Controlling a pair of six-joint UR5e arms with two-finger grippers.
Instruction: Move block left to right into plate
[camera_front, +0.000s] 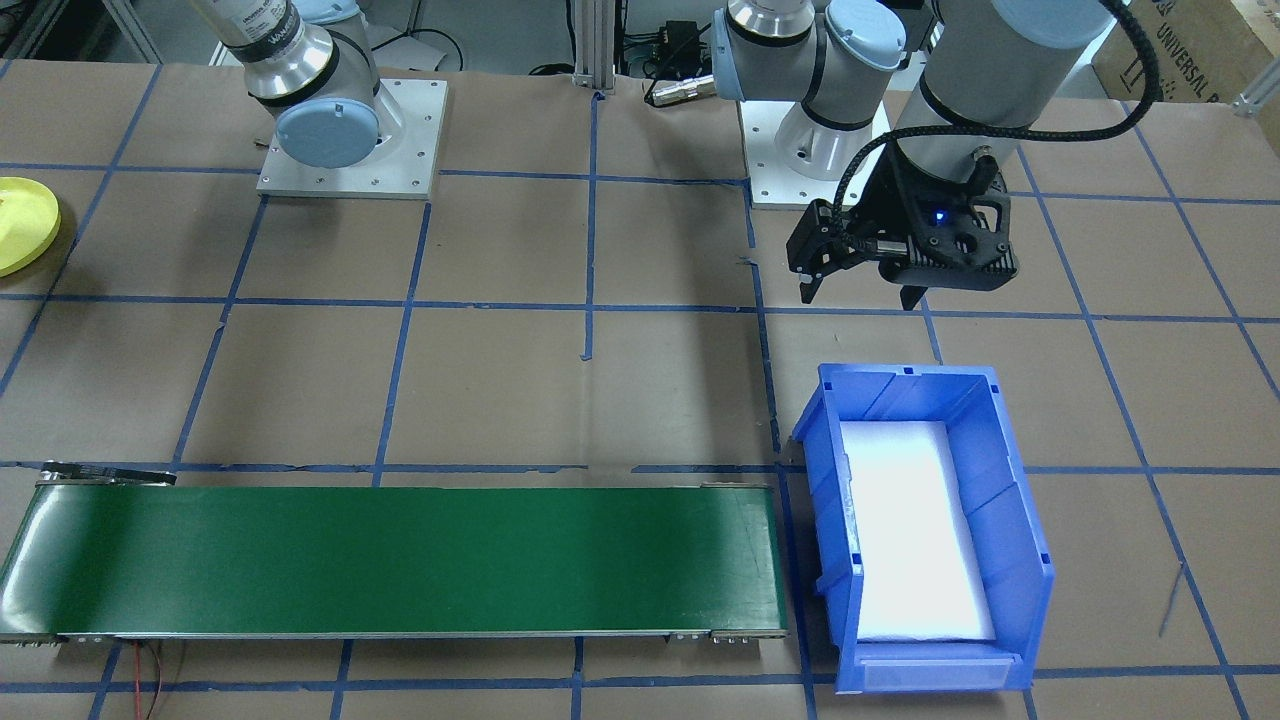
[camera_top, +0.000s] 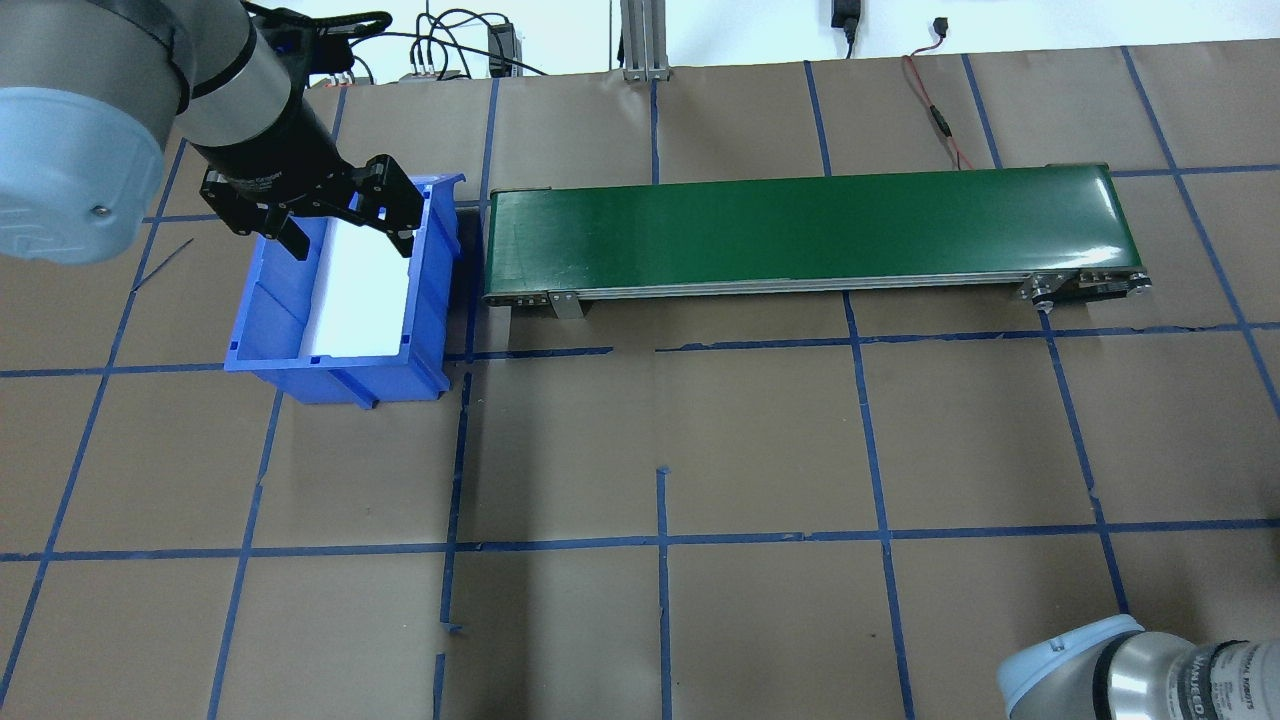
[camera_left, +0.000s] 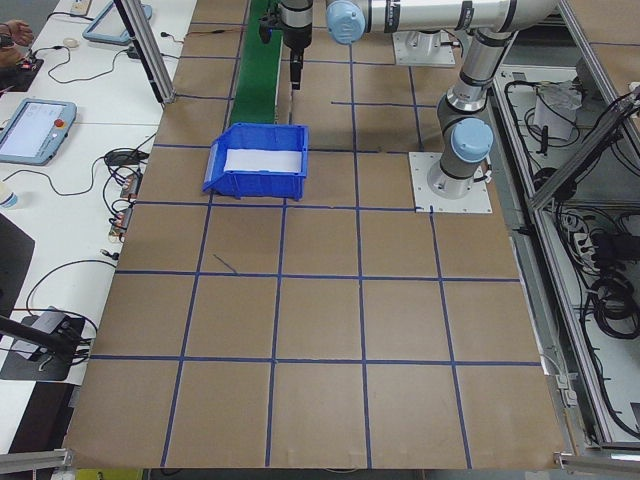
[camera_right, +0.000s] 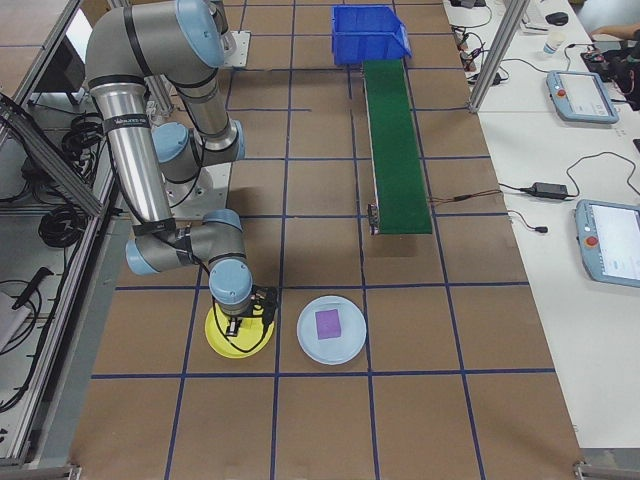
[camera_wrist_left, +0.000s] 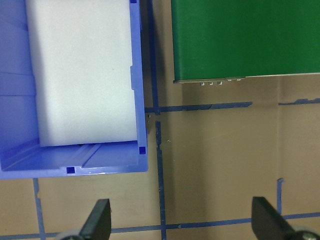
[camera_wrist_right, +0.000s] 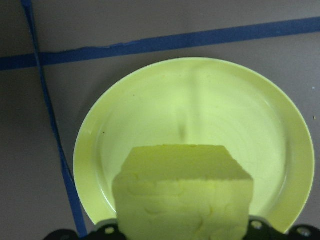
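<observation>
The right gripper (camera_wrist_right: 182, 235), at the bottom of its wrist view, holds the yellow block (camera_wrist_right: 182, 192) just above the plate (camera_wrist_right: 125, 120). Best lower it straight down, centred, before releasing, so it doesn't tip over the rim. Beyond, beside the plate in the right-side view, a pale plate (camera_right: 305, 335) carries a purple block (camera_right: 328, 324). Farther, upper left overhead, the left gripper (camera_top: 345, 232) hangs spread and empty over the table beside the bin (camera_top: 330, 375), which shows only its white floor.
</observation>
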